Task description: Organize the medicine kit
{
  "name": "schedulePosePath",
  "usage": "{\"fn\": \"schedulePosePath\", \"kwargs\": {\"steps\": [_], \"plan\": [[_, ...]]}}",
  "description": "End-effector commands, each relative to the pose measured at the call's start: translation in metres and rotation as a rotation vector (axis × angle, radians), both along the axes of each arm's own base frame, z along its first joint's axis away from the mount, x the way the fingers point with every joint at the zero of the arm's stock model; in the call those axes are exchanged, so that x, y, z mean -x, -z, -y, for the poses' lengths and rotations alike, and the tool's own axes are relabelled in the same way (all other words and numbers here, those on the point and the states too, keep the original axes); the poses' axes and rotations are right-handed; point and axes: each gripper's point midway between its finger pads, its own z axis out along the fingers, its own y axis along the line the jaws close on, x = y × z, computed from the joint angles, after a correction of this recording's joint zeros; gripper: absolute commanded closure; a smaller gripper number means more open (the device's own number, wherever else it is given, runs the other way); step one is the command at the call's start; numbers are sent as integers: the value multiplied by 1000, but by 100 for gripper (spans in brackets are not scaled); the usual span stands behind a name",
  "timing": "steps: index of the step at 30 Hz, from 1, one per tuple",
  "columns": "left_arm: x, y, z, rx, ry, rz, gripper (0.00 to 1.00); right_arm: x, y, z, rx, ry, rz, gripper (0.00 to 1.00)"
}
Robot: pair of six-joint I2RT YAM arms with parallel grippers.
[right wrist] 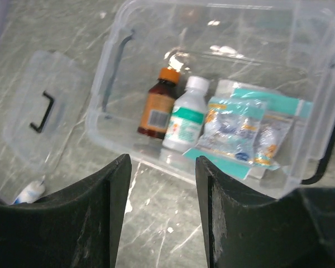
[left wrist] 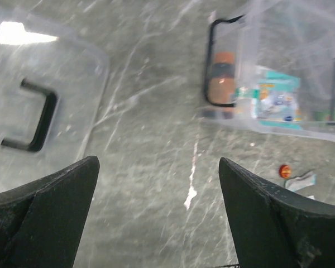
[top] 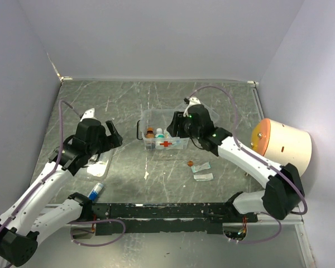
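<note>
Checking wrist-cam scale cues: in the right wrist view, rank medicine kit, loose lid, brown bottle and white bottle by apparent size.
1. medicine kit
2. lid
3. brown bottle and white bottle: side by side in the kit, they look about alike, so not ranked.

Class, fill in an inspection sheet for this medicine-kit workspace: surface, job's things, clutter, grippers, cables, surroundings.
Surface: grey marbled table, streaked white.
Job's things: medicine kit open, holding a brown bottle, a white bottle and packets.
Clutter: clear lid flat beside the kit; tube, small orange item and sachets loose; cream drum at the right.
Grippers: left gripper open, empty; right gripper open, empty, by the kit.
Cables: purple cables loop along both arms.
Surroundings: plain pale walls; black rail, pale frame bars and wired electronics along the front edge.
</note>
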Motion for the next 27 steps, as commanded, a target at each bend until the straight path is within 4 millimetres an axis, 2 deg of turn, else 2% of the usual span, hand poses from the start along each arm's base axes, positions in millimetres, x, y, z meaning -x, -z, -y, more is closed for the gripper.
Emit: {"fn": "schedulePosePath", "kwargs": {"steps": [1, 10, 11, 13, 18, 21, 27], "plan": [[29, 25, -33, -51, -188, -183, 1, 17, -25, -26, -212, -107, 75, 50], [70, 79, -47, 7, -404, -402, 1, 26, -22, -14, -198, -102, 98, 50], [74, 83, -50, 22, -445, -412, 3, 27, -21, -13, -194, -101, 100, 50], [80, 89, -57, 40, -521, -420, 9, 27, -21, -10, -191, -90, 101, 50], [90, 92, -80, 28, -669, -390, 11, 28, -15, -7, -194, -69, 92, 50], [83, 96, -70, 46, -610, -384, 10, 27, -10, -8, -201, -61, 81, 50], [90, 127, -63, 21, -572, -474, 6, 22, -2, -11, -189, -47, 53, 50]]}}
